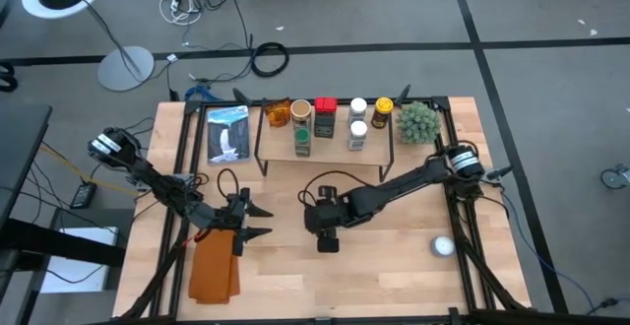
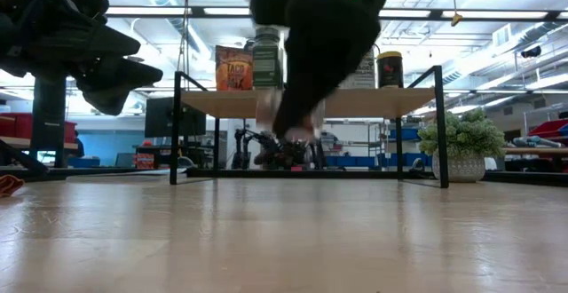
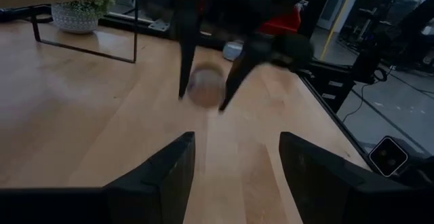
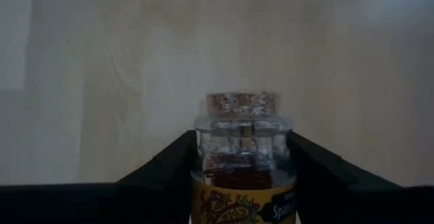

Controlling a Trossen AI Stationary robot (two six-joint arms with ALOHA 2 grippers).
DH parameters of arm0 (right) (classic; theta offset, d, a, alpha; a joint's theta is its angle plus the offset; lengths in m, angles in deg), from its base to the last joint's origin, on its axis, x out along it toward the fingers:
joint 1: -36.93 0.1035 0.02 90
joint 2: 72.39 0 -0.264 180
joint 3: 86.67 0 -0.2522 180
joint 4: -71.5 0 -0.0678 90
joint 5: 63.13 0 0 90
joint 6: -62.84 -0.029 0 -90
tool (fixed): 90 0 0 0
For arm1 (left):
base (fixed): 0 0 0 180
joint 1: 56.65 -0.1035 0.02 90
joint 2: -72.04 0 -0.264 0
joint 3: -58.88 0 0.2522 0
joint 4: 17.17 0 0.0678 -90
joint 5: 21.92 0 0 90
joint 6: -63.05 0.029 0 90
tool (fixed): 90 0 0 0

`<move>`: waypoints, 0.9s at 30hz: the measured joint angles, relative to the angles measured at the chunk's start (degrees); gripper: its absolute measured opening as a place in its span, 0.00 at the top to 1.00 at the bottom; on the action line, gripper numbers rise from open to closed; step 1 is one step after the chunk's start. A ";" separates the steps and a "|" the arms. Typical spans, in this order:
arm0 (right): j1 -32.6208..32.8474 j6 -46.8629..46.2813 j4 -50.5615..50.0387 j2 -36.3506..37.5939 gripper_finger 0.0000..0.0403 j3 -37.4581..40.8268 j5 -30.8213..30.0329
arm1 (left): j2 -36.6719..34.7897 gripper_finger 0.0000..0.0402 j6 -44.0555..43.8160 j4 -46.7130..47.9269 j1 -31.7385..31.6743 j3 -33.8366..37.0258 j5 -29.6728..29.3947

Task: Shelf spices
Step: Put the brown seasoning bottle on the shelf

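A clear glass jar with a yellow label and reddish-brown spice inside is pinched between the fingers of the right gripper, held over bare tabletop in front of the shelf. Six other jars and tins are seen on the shelf, among them a red tin, an amber jar and a green-lidded jar. The left gripper is about half open, nothing in it, near an orange cloth at the table's left.

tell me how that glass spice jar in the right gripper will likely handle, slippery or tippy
The glass spice jar sits between the right gripper fingers. Its smooth, rounded glass wall could slip or twist if the grip is light. It looks taller than it is wide, so it may tip if set down off-level on the shelf. Being glass, it is probably stiff but breakable if dropped.
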 joint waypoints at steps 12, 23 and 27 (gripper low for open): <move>9.65 -10.82 -12.77 18.32 0.54 4.75 -26.71 | 0.01 0.45 0.00 0.11 0.00 0.00 0.02; 13.82 -31.58 -14.36 35.61 0.54 23.48 -47.82 | 0.00 0.45 0.01 0.13 0.00 0.02 -1.09; 10.49 -33.50 -8.86 39.07 0.54 30.95 -48.08 | 0.00 0.45 0.02 0.13 0.00 0.02 -1.18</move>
